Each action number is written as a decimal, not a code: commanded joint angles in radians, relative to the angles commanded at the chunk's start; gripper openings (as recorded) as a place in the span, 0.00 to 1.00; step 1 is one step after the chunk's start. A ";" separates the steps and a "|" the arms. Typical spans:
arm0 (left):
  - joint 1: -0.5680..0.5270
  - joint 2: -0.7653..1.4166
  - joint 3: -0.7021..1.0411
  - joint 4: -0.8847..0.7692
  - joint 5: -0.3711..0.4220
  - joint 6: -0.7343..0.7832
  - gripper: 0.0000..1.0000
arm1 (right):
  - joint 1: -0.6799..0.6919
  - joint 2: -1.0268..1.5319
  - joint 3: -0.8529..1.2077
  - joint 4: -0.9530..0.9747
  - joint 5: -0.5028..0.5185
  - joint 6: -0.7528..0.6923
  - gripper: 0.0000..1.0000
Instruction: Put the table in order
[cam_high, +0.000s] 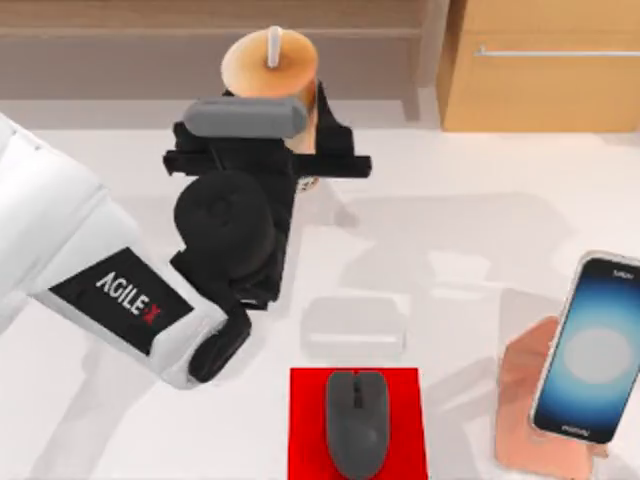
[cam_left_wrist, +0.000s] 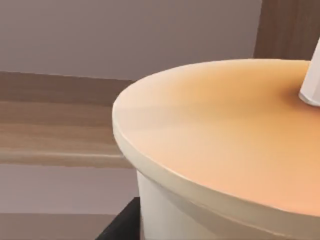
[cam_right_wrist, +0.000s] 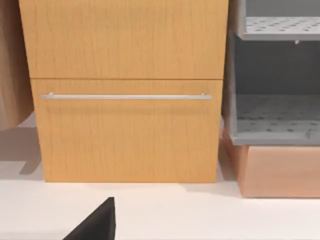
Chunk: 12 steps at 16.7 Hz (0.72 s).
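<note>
The white surface fills most of the top view and is partly sorted, by the look of it. At the bottom centre of that frame a dark computer mouse sits squarely on a red mat, which reads as a finished placement. At the lower right a phone leans upright in a salmon-coloured stand, also seemingly settled. What looks unfinished is the cup with an orange lid and a white straw, at the upper centre of the top view near the back edge of the surface. The left gripper is right at this cup, its black body pressed against the cup's side, and the left wrist view shows the lid very close, with the straw at the right edge. Whether the fingers are clamped on the cup or merely beside it I cannot tell, since the arm's body covers them. The right arm seems parked; its wrist view faces a light-brown wooden cabinet with a metal bar handle, beside a grey shelf unit. My judgement is that the cup is the remaining item to move or set down.
</note>
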<state>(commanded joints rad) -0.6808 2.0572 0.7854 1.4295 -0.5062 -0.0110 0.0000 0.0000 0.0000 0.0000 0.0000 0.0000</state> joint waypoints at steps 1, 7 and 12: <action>0.005 -0.017 0.025 -0.026 0.022 -0.004 0.00 | 0.000 0.000 0.000 0.000 0.000 0.000 1.00; 0.109 -0.126 0.195 -0.247 0.143 -0.025 0.00 | 0.000 0.000 0.000 0.000 0.000 0.000 1.00; 0.267 -0.155 0.357 -0.502 0.210 -0.016 0.00 | 0.000 0.000 0.000 0.000 0.000 0.000 1.00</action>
<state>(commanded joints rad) -0.4136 1.9021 1.1425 0.9271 -0.2960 -0.0270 0.0000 0.0000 0.0000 0.0000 0.0000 0.0000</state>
